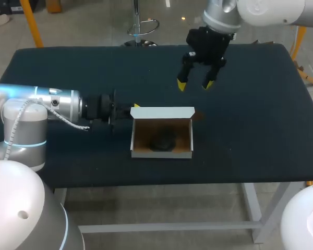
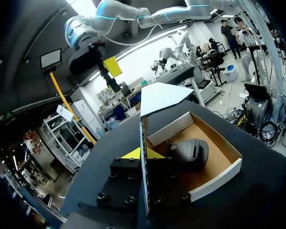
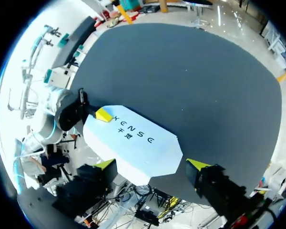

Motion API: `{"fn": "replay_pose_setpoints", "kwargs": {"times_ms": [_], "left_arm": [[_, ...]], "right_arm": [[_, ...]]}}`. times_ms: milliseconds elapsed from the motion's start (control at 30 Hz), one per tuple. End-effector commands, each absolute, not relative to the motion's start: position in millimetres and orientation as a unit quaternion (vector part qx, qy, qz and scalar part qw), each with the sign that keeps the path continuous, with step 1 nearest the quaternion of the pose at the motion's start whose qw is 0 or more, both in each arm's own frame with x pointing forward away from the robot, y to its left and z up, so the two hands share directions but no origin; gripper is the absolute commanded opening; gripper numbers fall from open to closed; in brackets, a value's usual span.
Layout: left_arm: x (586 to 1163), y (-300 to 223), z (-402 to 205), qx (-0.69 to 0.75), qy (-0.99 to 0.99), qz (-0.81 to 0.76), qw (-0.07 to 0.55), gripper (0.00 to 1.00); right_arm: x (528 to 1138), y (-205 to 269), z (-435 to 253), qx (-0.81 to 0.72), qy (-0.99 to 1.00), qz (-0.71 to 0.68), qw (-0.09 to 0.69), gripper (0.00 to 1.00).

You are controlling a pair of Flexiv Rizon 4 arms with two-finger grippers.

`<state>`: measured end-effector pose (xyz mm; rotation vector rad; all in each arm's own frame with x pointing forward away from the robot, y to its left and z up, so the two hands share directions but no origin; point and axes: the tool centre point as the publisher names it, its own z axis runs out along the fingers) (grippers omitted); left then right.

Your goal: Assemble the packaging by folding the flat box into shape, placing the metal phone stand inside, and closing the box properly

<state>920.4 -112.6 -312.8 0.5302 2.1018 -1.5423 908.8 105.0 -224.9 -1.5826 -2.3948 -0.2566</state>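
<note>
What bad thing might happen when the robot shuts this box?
The lid stands open and the right gripper hangs open above it; an off-centre push might crumple it. The left gripper pinches the left edge of the raised lid, so the box may twist. The phone stand inside might slide.

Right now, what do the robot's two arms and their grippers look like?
The left arm is silver-grey cylinders with a thin light-blue ring and a white cable along the wrist. The right arm is rounded, white and silver. The left gripper and right gripper are black, with two yellow-tipped fingers.
</note>
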Motion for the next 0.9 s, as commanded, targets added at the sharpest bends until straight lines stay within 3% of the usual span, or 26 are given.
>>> {"fn": "replay_pose_setpoints", "kwargs": {"times_ms": [33,400,900], "left_arm": [[910.3,-113.0,-317.4,0.200,0.760,-0.560,0.261,0.00],[901.7,-114.6,-321.3,0.226,0.750,-0.546,0.297,0.00],[899.1,-116.8,-321.4,0.255,0.745,-0.532,0.312,0.00]], "right_arm": [[915.5,100.5,-220.9,-0.569,-0.803,-0.059,0.167,1.00],[901.4,92.6,-232.3,-0.663,-0.715,-0.051,0.215,1.00],[901.4,92.6,-232.3,-0.663,-0.715,-0.051,0.215,1.00]]}}
